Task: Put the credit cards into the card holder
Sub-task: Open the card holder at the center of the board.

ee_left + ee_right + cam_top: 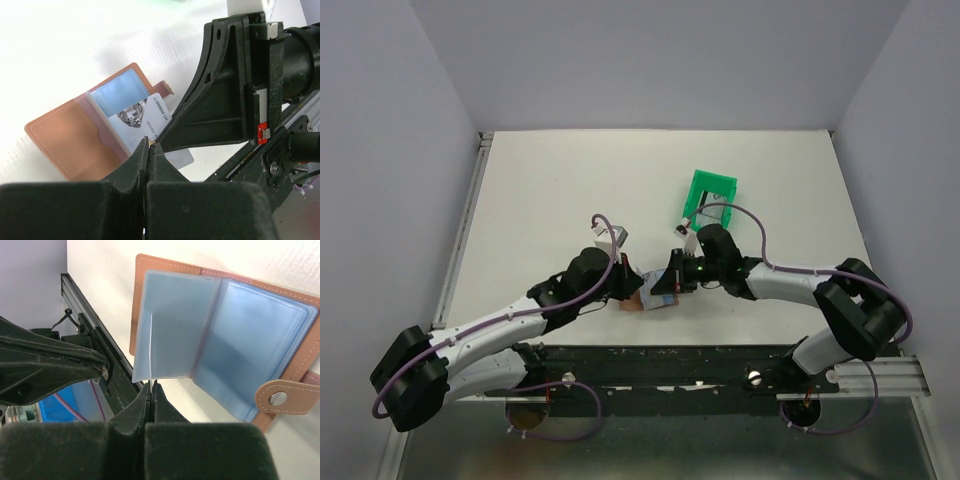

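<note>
Right pincer (151, 385), clamped on a thin pale grey plastic card (151, 347) ahead of its tips, should feed it straight into the open tan leather holder (170, 266); left pincer (150, 146) closed.

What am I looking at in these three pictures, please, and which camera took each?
The machine is a left arm and a right arm, bolted at a white table's near edge. The overhead view shows both from above and behind; the other two come from cameras on each wrist, looking out over its jaws. On the table lie an open tan card holder with pale blue sleeves and, farther back, a green bin. The right gripper is shut on a credit card at the sleeves. The left gripper is shut at the holder's edge; whether it pinches anything, I cannot tell.
</note>
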Robot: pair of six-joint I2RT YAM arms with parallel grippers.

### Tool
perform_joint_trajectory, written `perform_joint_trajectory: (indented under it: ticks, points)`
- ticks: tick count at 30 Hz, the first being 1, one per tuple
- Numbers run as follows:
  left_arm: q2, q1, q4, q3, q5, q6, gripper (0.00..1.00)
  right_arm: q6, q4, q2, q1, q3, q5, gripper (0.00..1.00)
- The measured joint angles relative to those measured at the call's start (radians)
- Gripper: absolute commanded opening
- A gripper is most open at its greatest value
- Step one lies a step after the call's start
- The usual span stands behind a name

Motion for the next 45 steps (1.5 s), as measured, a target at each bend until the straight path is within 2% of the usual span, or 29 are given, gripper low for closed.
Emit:
perform_joint_trajectory:
  ticks: [5,13,18,28,34,45]
  points:
    - [0.016,0.0,0.005,0.012,-0.012,0.005,0.0,0.001,0.01,0.016,0.0,0.0,-0.003,0.0]
    - [0.143,0.0,0.045,0.013,-0.011,0.006,0.0,0.034,0.084,0.134,0.0,0.0,-0.033,0.0]
    - [0.183,0.0,0.075,-0.001,-0.011,0.005,0.0,0.042,0.098,0.137,0.0,0.0,-0.036,0.0]
    - [0.24,0.0,0.154,-0.122,-0.013,-0.034,0.0,0.015,0.025,0.074,0.0,-0.001,0.014,0.0]
    - [0.205,0.0,0.216,-0.177,-0.033,-0.071,0.0,0.013,-0.018,0.074,-0.008,0.0,0.034,0.0]
    - [0.193,0.0,0.215,-0.185,-0.05,-0.077,0.0,0.008,-0.1,0.099,-0.031,0.09,0.05,0.0]
